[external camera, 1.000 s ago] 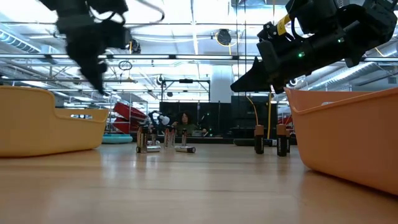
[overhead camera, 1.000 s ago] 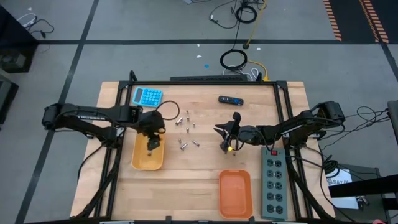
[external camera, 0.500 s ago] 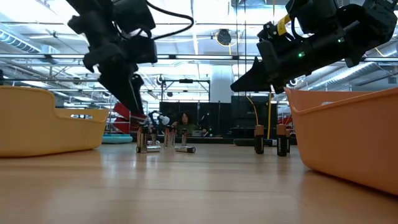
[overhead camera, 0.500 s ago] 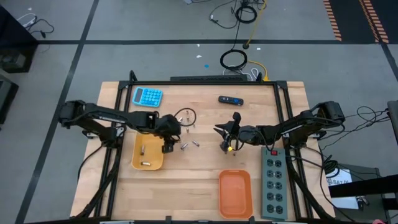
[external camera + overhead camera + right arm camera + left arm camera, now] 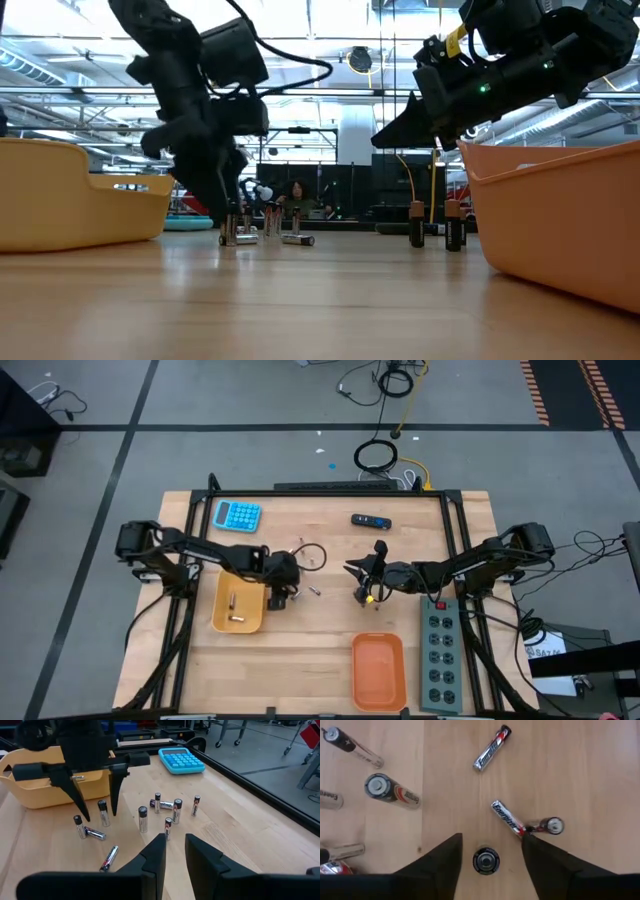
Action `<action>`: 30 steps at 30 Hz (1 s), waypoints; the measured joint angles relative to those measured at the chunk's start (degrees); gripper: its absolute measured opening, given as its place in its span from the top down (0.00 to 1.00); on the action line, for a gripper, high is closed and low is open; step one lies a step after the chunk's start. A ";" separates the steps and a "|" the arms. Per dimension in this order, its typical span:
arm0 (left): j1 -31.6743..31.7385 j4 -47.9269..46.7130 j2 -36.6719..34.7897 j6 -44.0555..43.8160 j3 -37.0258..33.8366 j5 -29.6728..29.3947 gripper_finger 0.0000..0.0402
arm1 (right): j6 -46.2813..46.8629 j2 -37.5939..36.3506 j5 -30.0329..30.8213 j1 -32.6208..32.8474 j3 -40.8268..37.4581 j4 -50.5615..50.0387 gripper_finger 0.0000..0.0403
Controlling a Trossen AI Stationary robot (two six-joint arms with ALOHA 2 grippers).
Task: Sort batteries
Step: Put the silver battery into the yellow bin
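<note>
- The target, a small silver-and-black cylindrical battery [image 5: 486, 860], stood upright on the pale wooden tabletop [image 5: 330, 610], its long axis vertical, so the wrist camera looked straight down on its round top.
- It sat midway between the 2 dark fingers [image 5: 437, 865] of the left tool [image 5: 489, 862], which stood apart on either side without touching it.
- Other silver-and-black batteries [image 5: 143, 818] lay or stood close around; 2 were near, 1 lying [image 5: 509, 818] and 1 upright [image 5: 551, 825], just beside the far finger, so closing room looked tight.
- The yellow plastic tray [image 5: 222, 622] lay just beside the left tool, the nearer arm by far.
- The right tool [image 5: 366, 597] hovered well apart, its fingers a narrow gap apart and holding nothing visible.
- The orange plastic tray [image 5: 379, 685] sat near the tabletop's front edge.
</note>
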 joint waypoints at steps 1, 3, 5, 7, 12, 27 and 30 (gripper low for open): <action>-0.10 -0.01 0.29 0.71 0.00 -0.32 0.55 | 0.00 0.00 0.00 0.00 0.00 -0.04 0.84; -0.29 -0.42 0.68 1.24 0.00 -1.50 0.70 | 0.00 0.00 0.00 0.00 0.00 -0.08 0.84; -0.42 -1.15 0.66 1.55 -0.02 -2.69 0.87 | 0.01 0.00 0.00 0.00 0.00 -0.09 0.84; -0.48 -1.63 0.21 1.71 -0.02 -3.80 0.88 | 0.00 0.00 0.00 0.00 0.00 -0.08 0.84; -1.75 -7.39 -7.51 1.44 1.51 -8.02 0.88 | 0.06 0.00 0.00 0.00 0.00 -0.09 0.84; -5.22 -39.80 -37.55 -25.97 -1.96 1.25 0.75 | 0.52 0.00 -0.02 0.00 0.00 0.37 0.84; -6.16 -35.38 -37.40 -26.30 -5.54 1.43 0.65 | 0.58 0.00 -0.02 0.00 0.00 0.35 0.84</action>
